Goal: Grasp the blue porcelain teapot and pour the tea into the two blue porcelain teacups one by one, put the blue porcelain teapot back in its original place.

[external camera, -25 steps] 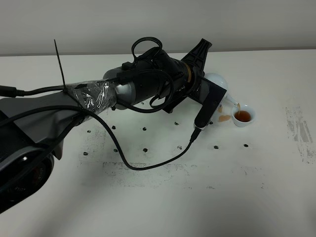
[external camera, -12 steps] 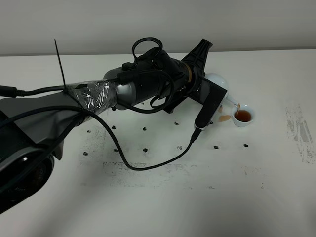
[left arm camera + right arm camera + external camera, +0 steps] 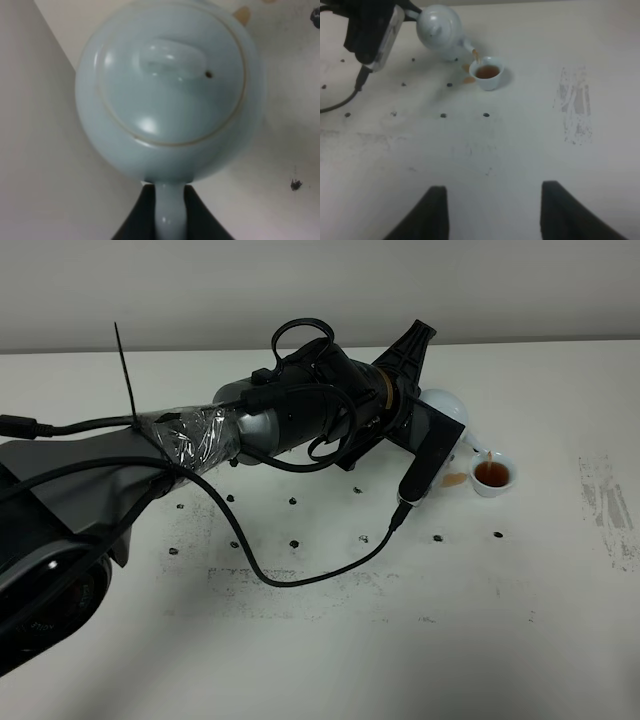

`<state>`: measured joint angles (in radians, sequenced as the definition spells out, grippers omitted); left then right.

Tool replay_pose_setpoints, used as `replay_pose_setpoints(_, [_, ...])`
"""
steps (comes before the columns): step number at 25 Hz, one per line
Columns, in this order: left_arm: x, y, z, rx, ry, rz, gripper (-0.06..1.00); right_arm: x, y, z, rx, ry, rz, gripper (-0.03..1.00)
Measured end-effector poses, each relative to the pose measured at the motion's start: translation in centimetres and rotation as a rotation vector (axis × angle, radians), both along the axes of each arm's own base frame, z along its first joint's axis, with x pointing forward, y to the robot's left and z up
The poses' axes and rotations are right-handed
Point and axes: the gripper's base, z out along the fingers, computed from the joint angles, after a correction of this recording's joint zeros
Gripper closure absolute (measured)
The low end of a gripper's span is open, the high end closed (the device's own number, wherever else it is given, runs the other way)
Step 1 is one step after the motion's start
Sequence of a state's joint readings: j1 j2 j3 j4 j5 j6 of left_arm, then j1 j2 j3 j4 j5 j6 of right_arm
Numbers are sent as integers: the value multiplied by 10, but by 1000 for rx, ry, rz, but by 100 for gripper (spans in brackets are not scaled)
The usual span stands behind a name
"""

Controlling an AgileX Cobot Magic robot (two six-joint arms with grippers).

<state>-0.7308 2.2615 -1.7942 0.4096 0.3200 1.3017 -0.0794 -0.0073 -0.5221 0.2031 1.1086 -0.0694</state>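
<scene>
Soft, even light casts faint shadows on the white table (image 3: 520, 640). The left wrist view is blurred, with pale glints on the blue porcelain teapot (image 3: 170, 100).

**Exterior high view:** the counter (image 3: 480, 640) is overlooked from above at a distance, with the teapot (image 3: 445, 402) and teacup (image 3: 493, 475) lying toward 3 o'clock. **Left wrist view:** the teapot lid is faced at very close range. **Right wrist view:** the same teapot and teacup are viewed obliquely from well back.

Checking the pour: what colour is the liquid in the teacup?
Reddish-brown tea; clearest in right wrist view.
</scene>
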Motion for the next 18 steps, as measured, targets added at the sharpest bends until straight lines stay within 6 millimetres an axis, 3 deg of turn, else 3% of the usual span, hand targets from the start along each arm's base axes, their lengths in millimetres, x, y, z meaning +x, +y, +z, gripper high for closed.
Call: replay_pose_setpoints(18, [0,0,0,-8,5,10,87,0,0,0,0,0,0,52])
